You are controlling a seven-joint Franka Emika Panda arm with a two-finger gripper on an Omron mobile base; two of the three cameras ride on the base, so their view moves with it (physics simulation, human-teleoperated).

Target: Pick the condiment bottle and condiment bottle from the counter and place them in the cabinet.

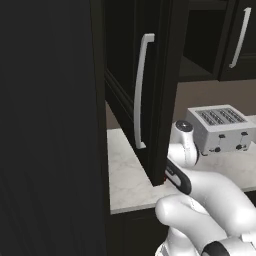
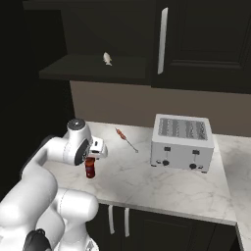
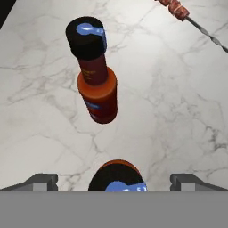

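Observation:
A red condiment bottle (image 3: 95, 84) with a black cap stands upright on the white marble counter (image 3: 169, 111) a short way ahead of the hand. A second black cap with an orange-red rim (image 3: 116, 174) sits right below my gripper (image 3: 115, 180), whose two fingertips (image 3: 42, 180) stand wide apart on either side of it without touching: open. From the right base camera, one red bottle (image 2: 90, 167) shows directly under the gripper (image 2: 92, 156). The dark cabinet (image 2: 98, 66) above the counter stands open, with its door (image 1: 155, 100) swung out.
A silver toaster (image 2: 182, 142) stands on the counter (image 2: 147, 181) to the right. A thin skewer (image 2: 126, 139) lies between it and the bottle. Something small and white (image 2: 107, 59) rests on the open cabinet shelf. The open door's pale handle (image 1: 141, 90) hangs over the counter's left end.

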